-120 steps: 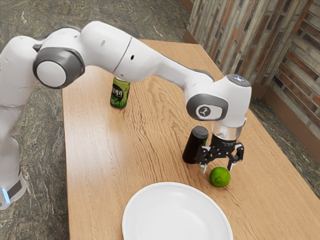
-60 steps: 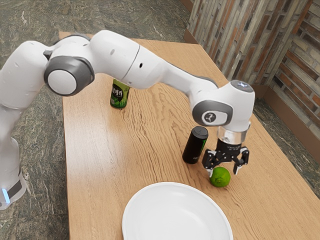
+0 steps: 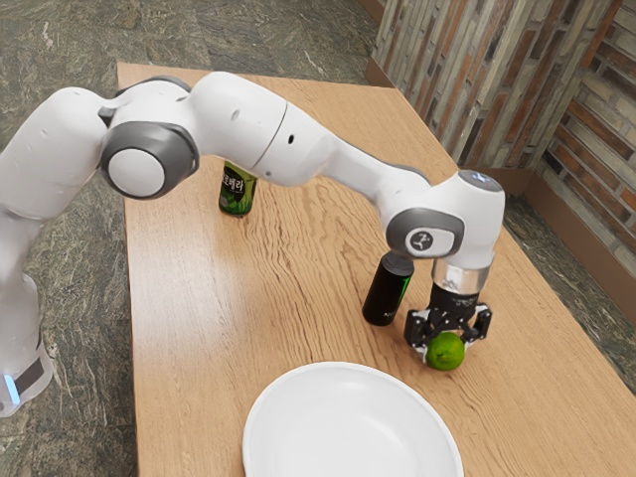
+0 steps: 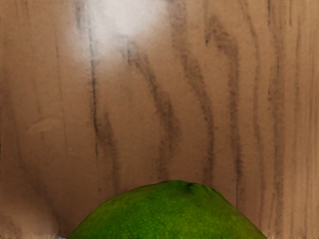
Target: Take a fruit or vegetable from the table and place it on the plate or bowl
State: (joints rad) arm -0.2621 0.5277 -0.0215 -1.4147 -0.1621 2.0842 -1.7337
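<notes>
A green lime lies on the wooden table, just past the rim of a large white plate at the front edge. My black gripper has come straight down over the lime. Its fingers stand apart on either side of the fruit, still open. In the wrist view the lime sits directly under the hand, with bare table wood beyond it.
A black can stands upright close beside the gripper, toward the exterior view's left. Farther back a green drink can is partly hidden behind my arm. A stone wall runs along the exterior view's right.
My hand has dropped from above the lime until the open fingers straddle it. The lime has shifted slightly to the exterior view's right; the cans and plate have stayed where they were.
</notes>
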